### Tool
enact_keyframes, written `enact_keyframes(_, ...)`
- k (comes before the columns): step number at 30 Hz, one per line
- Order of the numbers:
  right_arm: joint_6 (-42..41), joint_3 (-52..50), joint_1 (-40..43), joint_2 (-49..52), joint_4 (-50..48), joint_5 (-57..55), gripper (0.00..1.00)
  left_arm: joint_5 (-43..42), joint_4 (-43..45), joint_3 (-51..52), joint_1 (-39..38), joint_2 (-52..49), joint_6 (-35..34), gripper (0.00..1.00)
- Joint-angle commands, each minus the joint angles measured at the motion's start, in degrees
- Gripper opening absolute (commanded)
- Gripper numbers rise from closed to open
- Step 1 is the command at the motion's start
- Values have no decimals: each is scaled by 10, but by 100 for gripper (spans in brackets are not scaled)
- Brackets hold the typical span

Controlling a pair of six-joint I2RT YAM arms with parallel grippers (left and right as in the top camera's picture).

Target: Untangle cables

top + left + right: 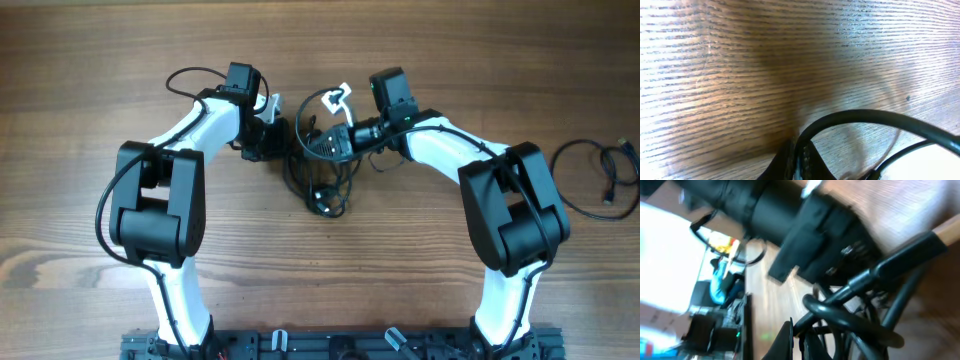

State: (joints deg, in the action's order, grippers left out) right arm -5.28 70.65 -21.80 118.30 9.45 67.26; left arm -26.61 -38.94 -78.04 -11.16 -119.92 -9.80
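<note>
The cables [325, 195] are bunched in a knot on the counter [90, 200], midway between its left and right edges and nearer the far edge. One further cord [600, 180] lies coiled well apart by the right edge (likely freed already). The left end effector [278, 140] is pressed together on a strand at the knot's left side, as is seen from the left wrist. The right end effector [322, 143] is likewise closed at the knot's right side, apparently pinching a loop. The pulling-apart step is judged to be in hand. Next, the two grips would need to be drawn apart slowly, so that the loops are loosened rather than tightened.
</note>
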Motion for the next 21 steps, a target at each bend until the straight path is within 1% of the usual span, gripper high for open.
enact_keyframes(1,122,1,-4,4,56,88,4,8,4,4,6,-7,-12,4)
enact_keyframes(3,143,1,-3,4,84,74,4,8,3,3,14,-5,-14,4)
enact_keyframes(6,144,1,-3,4,119,23,4,6,-2,3,36,14,-16,4)
enact_keyframes(8,167,1,-5,4,144,-4,4,1,-6,3,57,37,-16,7)
enact_keyframes(13,171,1,-5,4,146,-34,4,-5,-20,3,80,72,-9,11)
enact_keyframes(15,169,1,-5,4,147,-49,4,-28,-20,3,87,88,-9,16)
enact_keyframes(16,168,1,-5,4,148,-54,4,-43,-18,3,92,100,-4,19)
enact_keyframes(17,168,1,-5,4,147,-55,4,-60,-14,3,96,112,15,32)
enact_keyframes(18,167,1,-5,4,146,-55,4,-66,-10,3,98,121,28,57)
enact_keyframes(19,164,1,-5,4,143,-55,4,-66,-4,3,99,130,37,68)
enact_keyframes(20,157,1,-5,4,140,-58,4,-65,0,3,100,135,38,72)
enact_keyframes(21,150,1,-5,4,137,-59,4,-66,2,3,100,137,38,72)
